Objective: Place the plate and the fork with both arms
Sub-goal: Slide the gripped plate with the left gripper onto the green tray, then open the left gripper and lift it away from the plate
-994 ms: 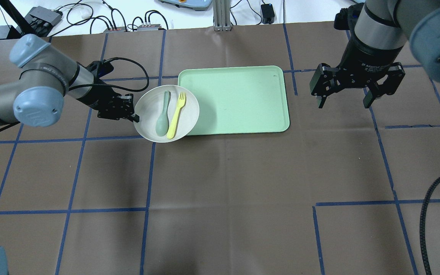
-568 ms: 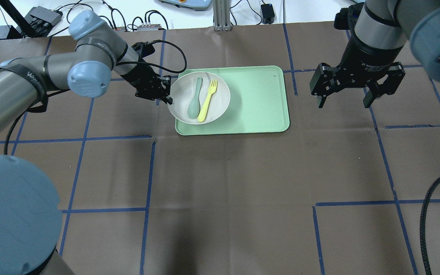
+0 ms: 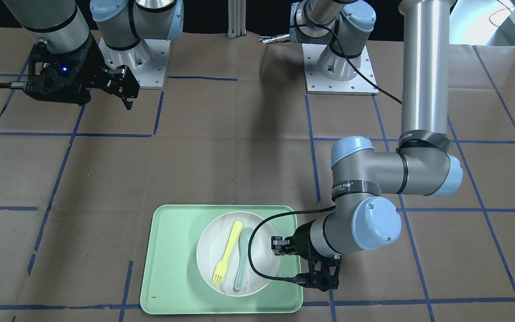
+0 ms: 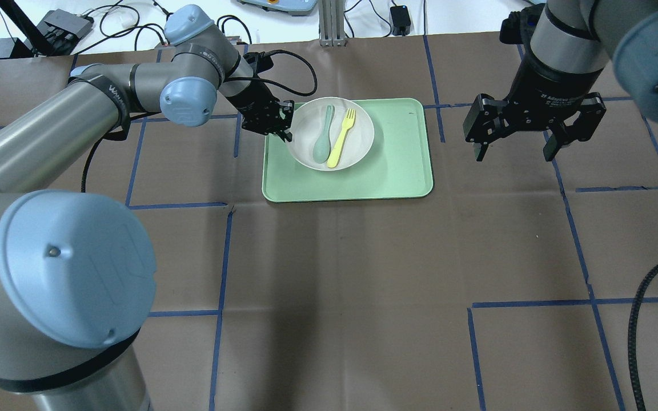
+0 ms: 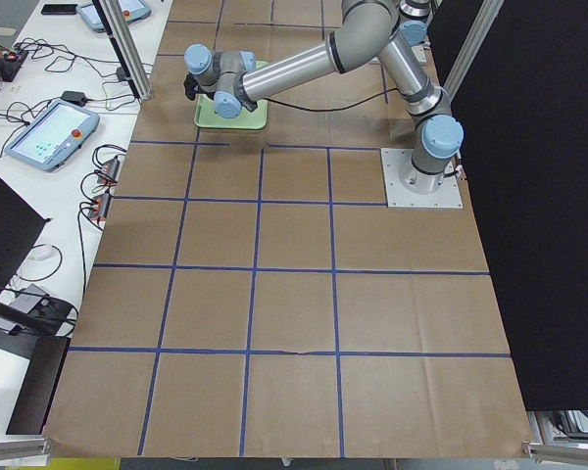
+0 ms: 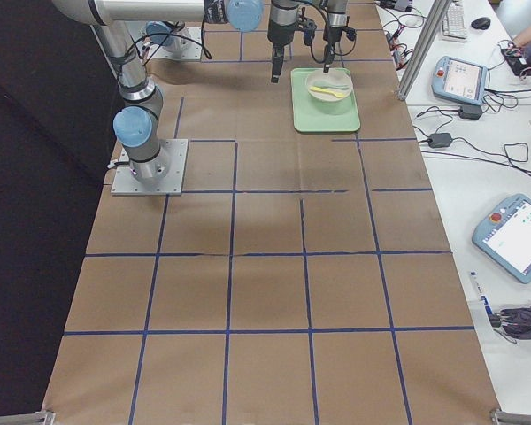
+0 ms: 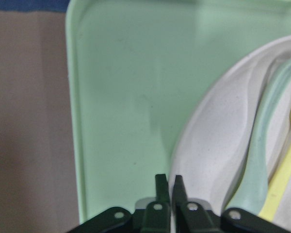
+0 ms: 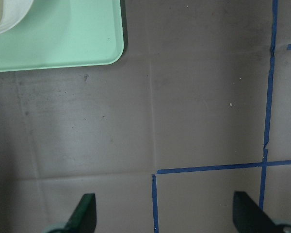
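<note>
Plate (image 4: 361,137); "2F Adaptive" on right gripper (image 4: 516,153)

A rectangular light-green plastic tray (image 4: 386,165) lies on the brown paper-covered counter (image 4: 363,274), on its far side from the robot and about midway between the two arms. The round off-white plastic plate (image 4: 365,137) sits over the tray's left half; whether it touches the tray I cannot tell. In the plate, side by side, lie a grey-green plastic spoon (image 4: 323,137) on the left and the slim pale-yellow plastic fork (image 4: 342,138) on the right. The left gripper (image 4: 286,134) is at the plate's left rim. The right gripper (image 4: 514,155) hangs above bare counter, right of the tray and apart from it.
</note>
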